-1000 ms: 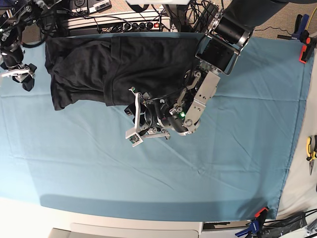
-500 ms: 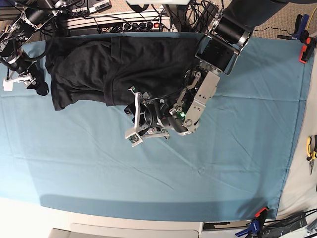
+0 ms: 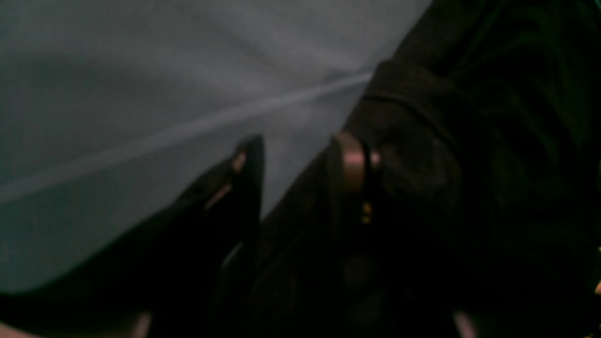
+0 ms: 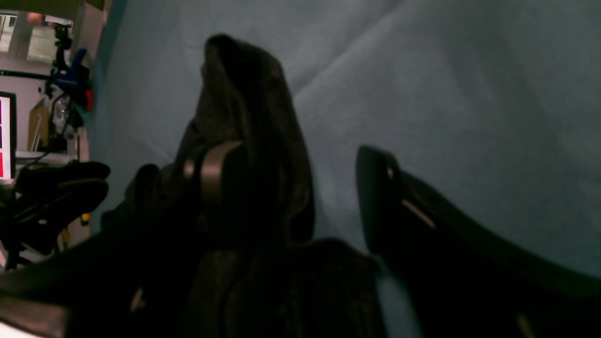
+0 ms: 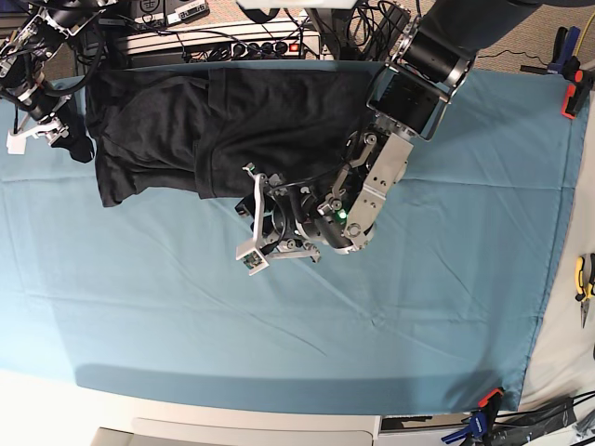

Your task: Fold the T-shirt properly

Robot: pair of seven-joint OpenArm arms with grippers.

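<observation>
The black T-shirt (image 5: 279, 121) lies crumpled along the far side of the teal table cover (image 5: 279, 325). My left gripper (image 5: 249, 216) hovers at the shirt's near hem. In the left wrist view its fingers (image 3: 300, 150) stand apart, one above the bare cover and the other above the T-shirt (image 3: 469, 117). My right gripper (image 5: 51, 141) is at the shirt's left end. In the right wrist view it (image 4: 296, 173) is wide open, with the T-shirt (image 4: 249, 94) below its fingers.
A power strip and cables (image 5: 223, 42) run behind the cover's far edge. Clamps (image 5: 572, 93) (image 5: 483, 404) pin the cover at its right side. Yellow-handled pliers (image 5: 584, 279) lie off the cover at the right.
My right gripper has moved in from the left to the shirt's left end. The left arm and the shirt's near hem have not moved.
</observation>
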